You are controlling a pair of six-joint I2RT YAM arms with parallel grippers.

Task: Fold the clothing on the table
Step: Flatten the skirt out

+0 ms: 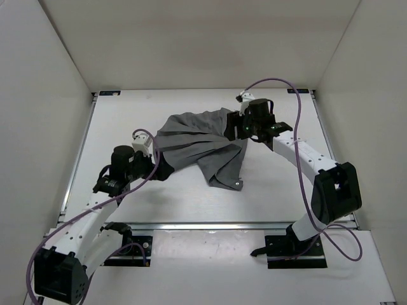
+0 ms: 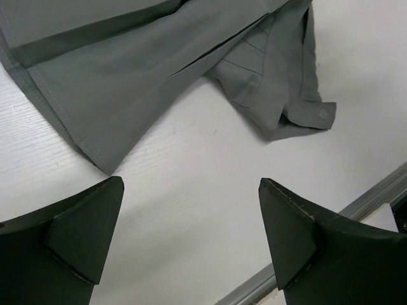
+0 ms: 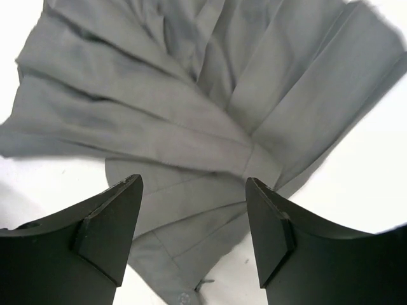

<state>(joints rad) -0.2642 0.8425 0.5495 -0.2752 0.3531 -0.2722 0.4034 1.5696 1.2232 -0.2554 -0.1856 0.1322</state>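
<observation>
Three views, taken in order.

Top external: clothing bunched in a fan of pleats around the middle of the table, lying on it. Small light button at the near right corner of the fabric. Raised at the garment's near left edge, left gripper, close to the hem; contact not resolvable from here. Over the far right edge of the fabric, right gripper. Jaw spread hard to read from this angle for either arm.

Left wrist: left gripper spread wide, with nothing between the fingers but bare table. Across the upper part of the view, clothing, its hem corner just beyond one finger and apart from it. At upper right, button on a small tab lying on the white surface. At the lower right corner, metal rail.

Right wrist: right gripper part open, gripping nothing. Beneath and ahead of the fingers, pleated clothing filling most of the view, folds radiating from a point near the middle. Fabric visible through the gap, no pinch on it. Fingertip contact with the cloth: cannot tell. White table showing at right and at far left.
</observation>
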